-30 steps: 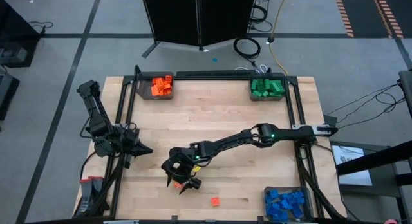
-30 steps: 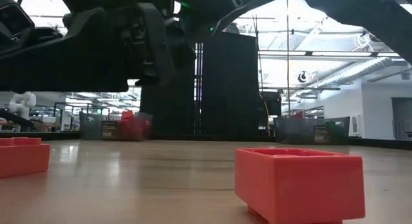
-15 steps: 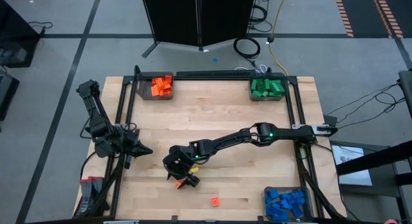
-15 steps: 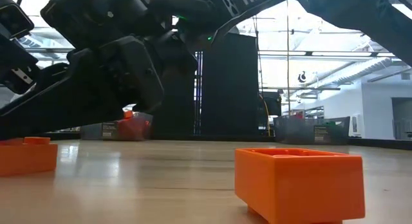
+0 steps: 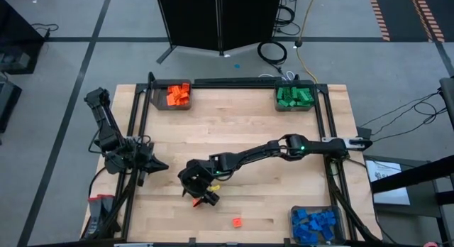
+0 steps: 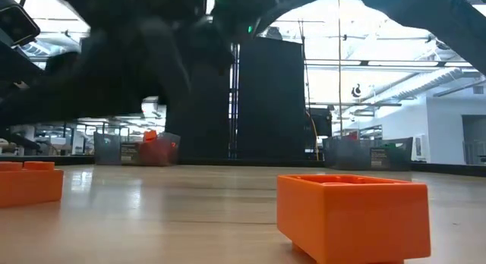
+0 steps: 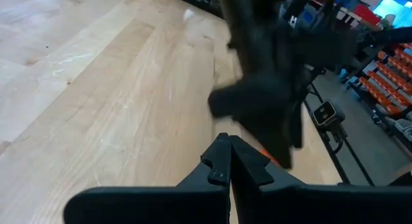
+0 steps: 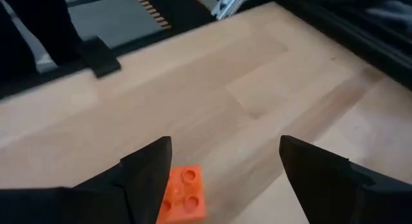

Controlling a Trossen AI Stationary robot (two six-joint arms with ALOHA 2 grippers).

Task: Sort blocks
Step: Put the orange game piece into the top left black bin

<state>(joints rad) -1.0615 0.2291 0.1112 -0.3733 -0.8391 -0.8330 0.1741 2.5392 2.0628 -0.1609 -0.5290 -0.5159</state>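
Right wrist view: right gripper (image 8: 222, 169) spread wide, holding nothing, one finger (image 8: 151, 169) just beside an orange block (image 8: 182, 194) lying on the bench (image 8: 257, 89). Left gripper (image 7: 230, 153) clenched, empty, at nine o'clock.

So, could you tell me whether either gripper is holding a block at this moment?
Neither. The right gripper is open over an orange block; the left gripper is shut on nothing.

bright even light, motion-blurred arm up close

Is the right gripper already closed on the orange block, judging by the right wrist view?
No: the right gripper stands open, its fingers spread wide, and the orange block lies on the table beside one finger, ungripped.
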